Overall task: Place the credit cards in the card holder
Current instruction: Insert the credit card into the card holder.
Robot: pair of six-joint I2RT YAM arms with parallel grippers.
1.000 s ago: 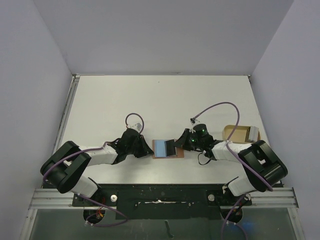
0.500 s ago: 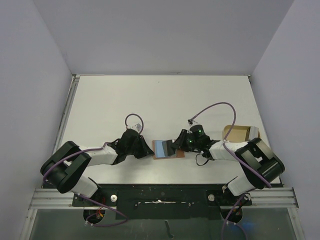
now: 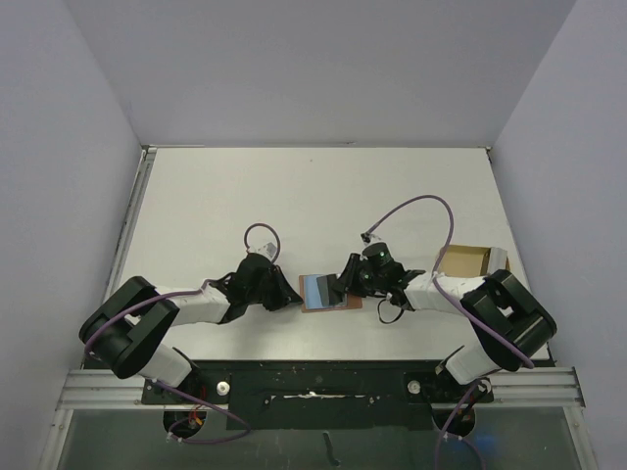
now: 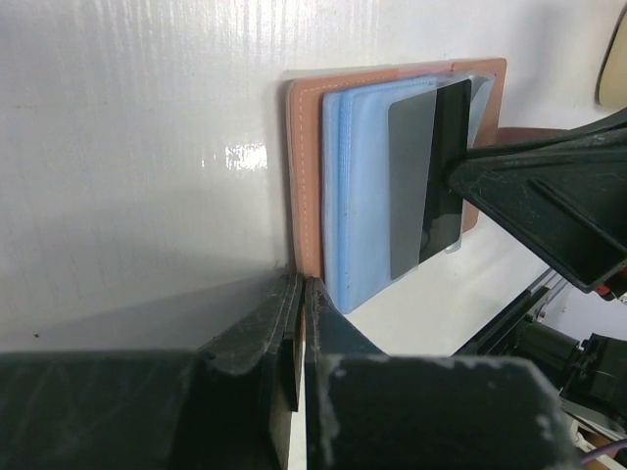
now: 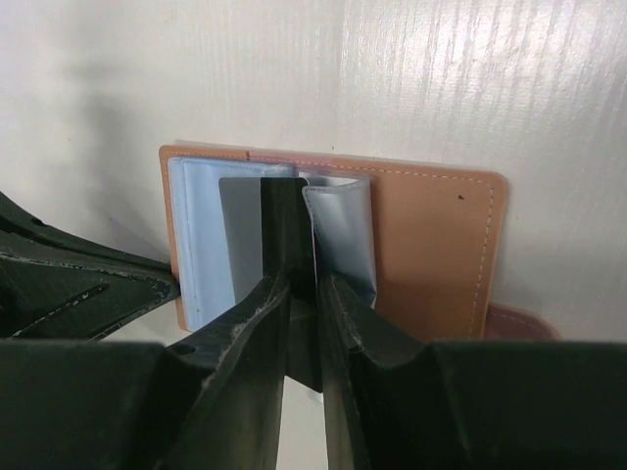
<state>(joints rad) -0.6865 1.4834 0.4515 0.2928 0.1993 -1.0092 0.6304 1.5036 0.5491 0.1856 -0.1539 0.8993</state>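
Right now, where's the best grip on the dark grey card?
Pinch the dark grey card by its free edge, over the fold of the card holder, from the right arm's side: its other end lies over the left half, whose outer edge the left gripper holds.

Soft, even light falls from overhead; the white counter [image 3: 313, 196] looks bright, with faint shadows beside the arms [image 3: 196, 302]. Close up, a small glare patch shines on it, and the dark foreground goes blurry.
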